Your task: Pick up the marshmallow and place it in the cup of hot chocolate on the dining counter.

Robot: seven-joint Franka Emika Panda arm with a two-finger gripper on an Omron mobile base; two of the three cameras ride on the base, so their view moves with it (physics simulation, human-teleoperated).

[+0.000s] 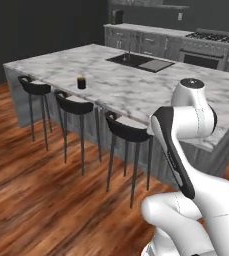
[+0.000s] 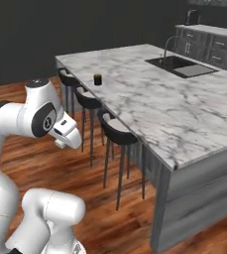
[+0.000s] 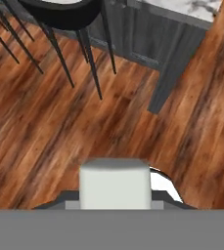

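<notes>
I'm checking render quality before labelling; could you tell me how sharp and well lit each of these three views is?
Left base view: soft overall, the cup of hot chocolate a dark blur on the evenly lit dining counter, back wall nearly black. Right base view: similar softness, no harsh glare on the marble. Hand view: the marshmallow looms large and pale with soft edges; floorboards read clearer.

Three black bar stools point(image 1: 77, 102) with thin legs stand in a row on the reddish wood floor point(image 1: 46, 200), while beyond, against the dark wall, grey cabinets point(image 1: 141, 42) carry a gas stove point(image 1: 213, 37) under a marble top.
</notes>
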